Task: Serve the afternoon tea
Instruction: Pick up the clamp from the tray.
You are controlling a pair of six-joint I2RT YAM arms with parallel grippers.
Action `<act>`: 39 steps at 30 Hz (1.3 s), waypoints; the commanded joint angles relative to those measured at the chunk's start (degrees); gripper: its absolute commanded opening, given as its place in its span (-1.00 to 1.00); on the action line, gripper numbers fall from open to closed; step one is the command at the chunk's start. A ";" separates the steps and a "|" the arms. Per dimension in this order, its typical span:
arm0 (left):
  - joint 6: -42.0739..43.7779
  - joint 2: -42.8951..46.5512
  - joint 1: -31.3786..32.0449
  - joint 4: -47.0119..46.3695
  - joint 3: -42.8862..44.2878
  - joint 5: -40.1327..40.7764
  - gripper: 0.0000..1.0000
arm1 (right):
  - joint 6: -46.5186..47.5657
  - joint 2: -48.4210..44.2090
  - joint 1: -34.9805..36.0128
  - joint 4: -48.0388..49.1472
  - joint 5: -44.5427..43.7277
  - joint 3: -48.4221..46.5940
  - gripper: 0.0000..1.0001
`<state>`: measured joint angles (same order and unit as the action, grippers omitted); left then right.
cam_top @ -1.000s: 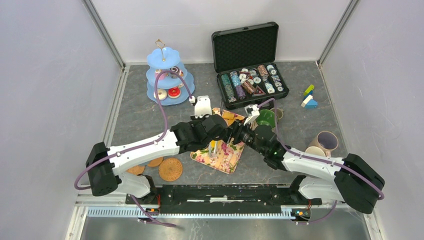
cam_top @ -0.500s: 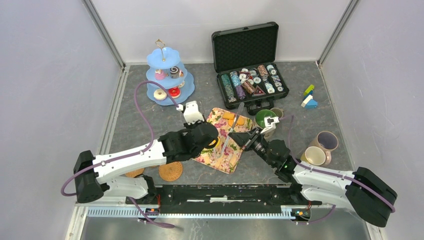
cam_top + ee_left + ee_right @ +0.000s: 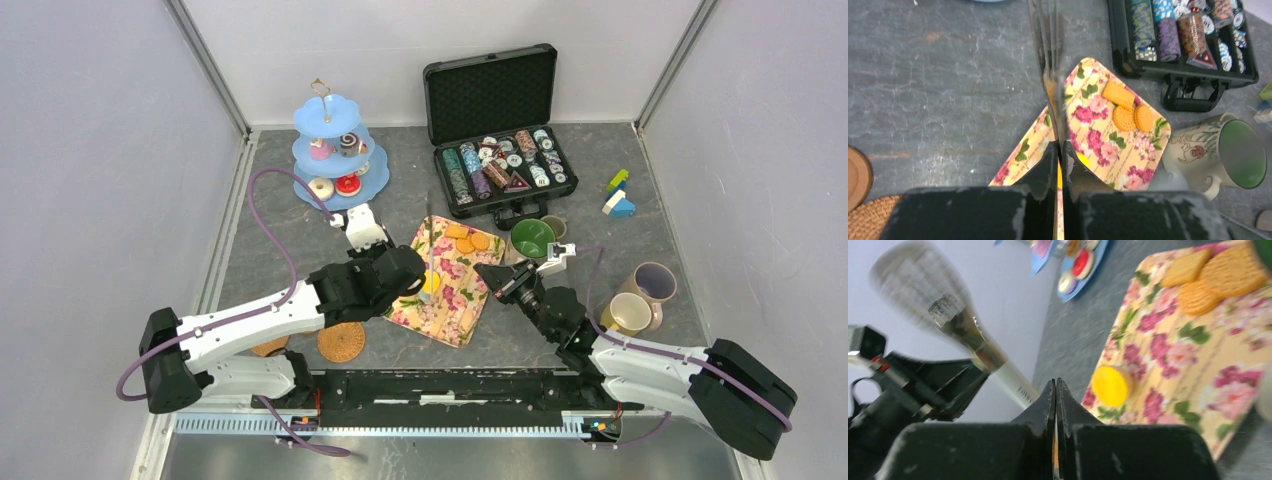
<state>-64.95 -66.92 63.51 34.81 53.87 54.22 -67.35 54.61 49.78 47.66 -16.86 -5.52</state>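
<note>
My left gripper (image 3: 427,273) (image 3: 1058,146) is shut on the handle of a metal fork (image 3: 430,216) (image 3: 1048,45), whose tines point away over the floral tray (image 3: 458,303). Three orange-yellow biscuits (image 3: 467,240) (image 3: 1128,111) lie at the tray's far corner. A small yellow piece (image 3: 1111,385) sits near its left edge. My right gripper (image 3: 486,270) (image 3: 1055,382) is shut at the tray's right edge with nothing in it. The green-lined mug (image 3: 531,239) stands just behind it. The fork (image 3: 975,345) shows blurred in the right wrist view.
A blue tiered stand (image 3: 303,155) with donuts and swirl cakes is at the back left. An open case of poker chips (image 3: 500,130) is at the back. Building blocks (image 3: 618,196) lie far right. Lilac (image 3: 652,281) and yellow (image 3: 625,313) mugs stand right. Woven coasters (image 3: 340,340) lie near left.
The right gripper has shut and drawn back to the right. My left arm has pulled back left with the fork, which now points away.
</note>
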 commanded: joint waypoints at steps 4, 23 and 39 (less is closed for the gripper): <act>15.46 1.91 -0.23 -12.36 0.56 0.94 -0.95 | 11.17 3.62 -0.18 -0.60 2.11 -6.23 -1.00; 20.73 -8.13 -0.89 -1.67 14.16 -5.41 -0.95 | 38.08 1.58 -1.88 -7.66 27.71 -16.67 0.96; 22.25 -14.64 -0.84 2.36 21.03 -6.02 -0.95 | 25.57 6.87 -1.68 -18.94 10.18 -22.12 -0.48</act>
<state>-45.50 -80.97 62.96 37.08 71.22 47.37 -40.38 61.95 47.99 27.59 -4.36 -26.92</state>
